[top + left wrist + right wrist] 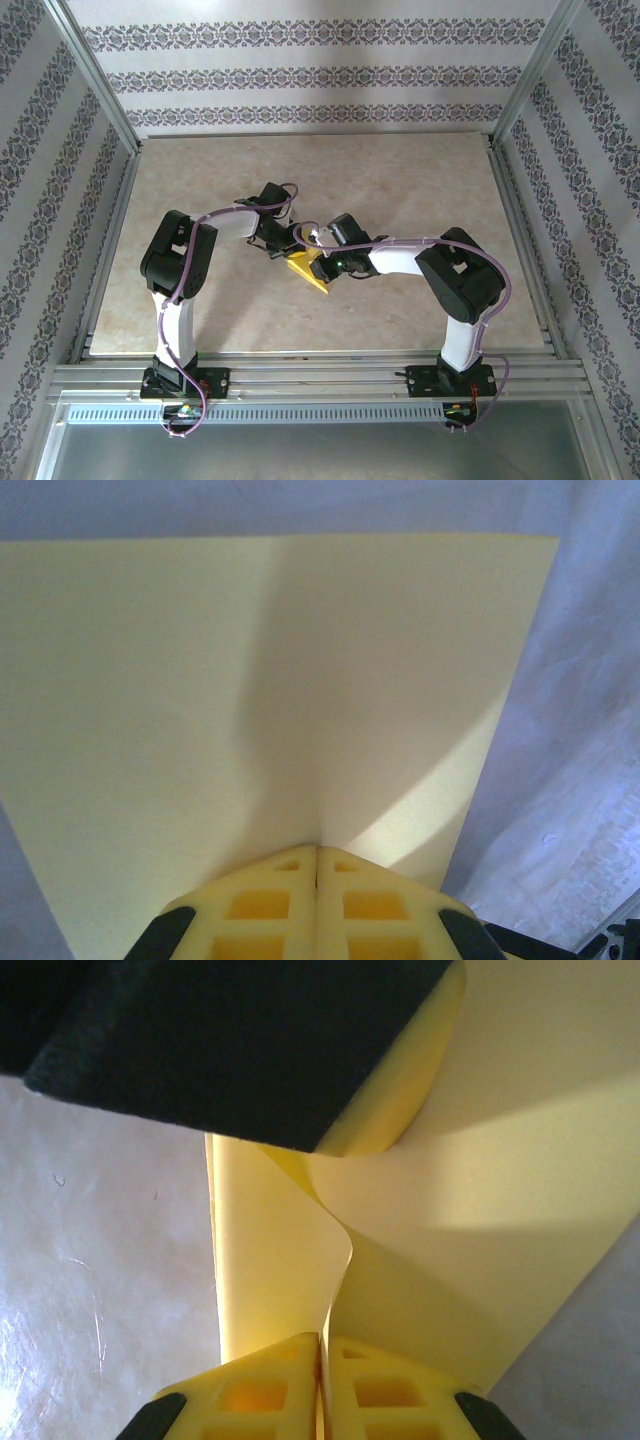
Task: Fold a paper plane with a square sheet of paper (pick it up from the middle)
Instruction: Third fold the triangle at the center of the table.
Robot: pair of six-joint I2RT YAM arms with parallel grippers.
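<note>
I am watching both arms meeting over the middle of the counter (pixel 400 180), sharing the sheet of paper (pixel 308 272) between them. The left gripper (pixel 317 865) is pressed together on one edge of the sheet, and the right gripper (pixel 322 1348) is slightly open around a bent flap. I am worrying that drawing the arms apart could tear the thin sheet, or that the loose curl could crease crooked. A dark blurred shape (pixel 230 1040) is hiding the fold's upper end, and I cannot tell whether the lowest corner is touching the counter.
</note>
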